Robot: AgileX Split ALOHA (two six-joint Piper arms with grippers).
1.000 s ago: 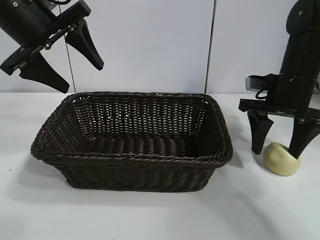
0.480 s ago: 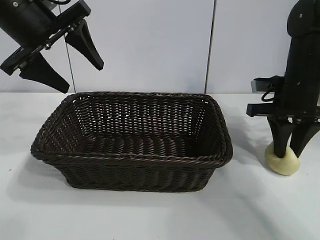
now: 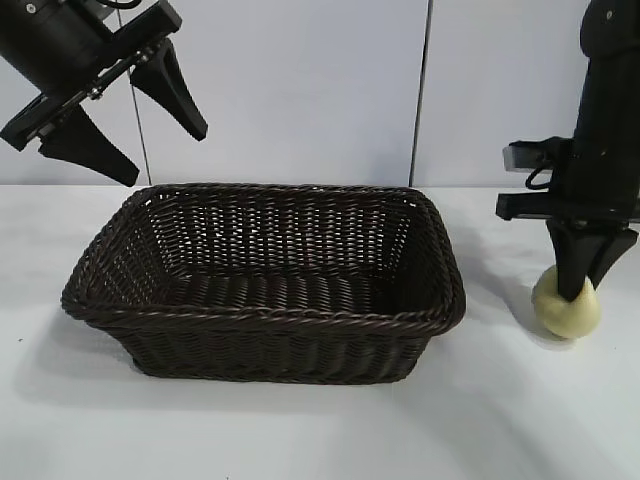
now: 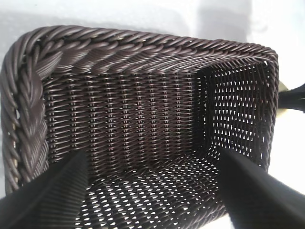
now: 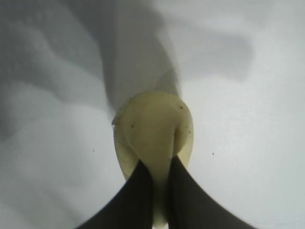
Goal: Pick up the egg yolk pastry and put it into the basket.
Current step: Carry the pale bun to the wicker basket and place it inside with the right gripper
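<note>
The egg yolk pastry (image 3: 566, 308), a pale yellow lump, is at the table's right side, just right of the basket (image 3: 265, 318). My right gripper (image 3: 573, 288) points straight down and is shut on it, its fingers pinching the soft top into a narrow ridge. In the right wrist view the pastry (image 5: 153, 125) bulges out past both sides of the right gripper (image 5: 161, 166). I cannot tell whether it still touches the table. My left gripper (image 3: 160, 152) hangs open and empty above the basket's left end. The left wrist view shows the left gripper (image 4: 151, 164) over the basket's woven rim (image 4: 119, 45).
The dark brown wicker basket fills the table's middle and holds nothing. White tabletop (image 3: 300, 430) lies in front of it and around the pastry. A pale wall panel (image 3: 300, 90) stands behind.
My right gripper went from straddling the pastry with its fingers apart to shut on it, squeezing it narrower. The pastry sits slightly higher now. The left arm has not moved.
</note>
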